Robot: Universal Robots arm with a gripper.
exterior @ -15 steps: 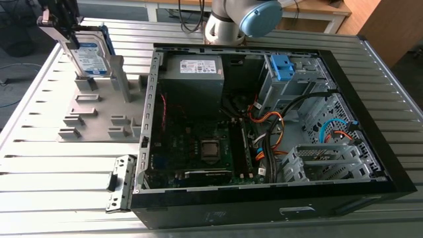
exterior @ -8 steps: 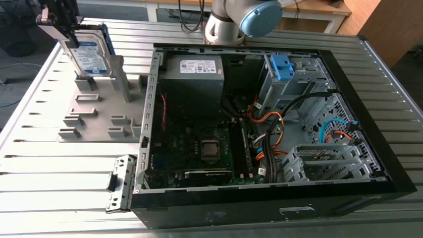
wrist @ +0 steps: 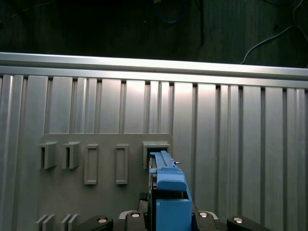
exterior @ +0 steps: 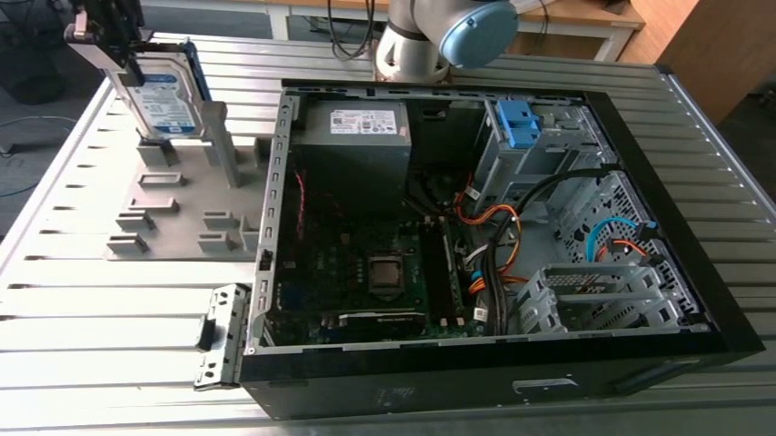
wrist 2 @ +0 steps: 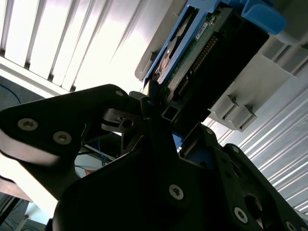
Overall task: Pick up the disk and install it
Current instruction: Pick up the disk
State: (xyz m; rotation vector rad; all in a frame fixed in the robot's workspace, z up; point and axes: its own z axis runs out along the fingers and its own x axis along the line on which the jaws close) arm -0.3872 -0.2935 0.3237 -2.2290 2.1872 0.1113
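Jaws of the black gripper [exterior: 115,50] clamp the silver rectangular metal disk in its blue plastic frame [exterior: 164,95], upright over the grey slotted holder plate [exterior: 182,213], far left of the open black computer case [exterior: 485,381].

Ribbed metal table [exterior: 85,318], wooden desk [exterior: 594,16] behind.
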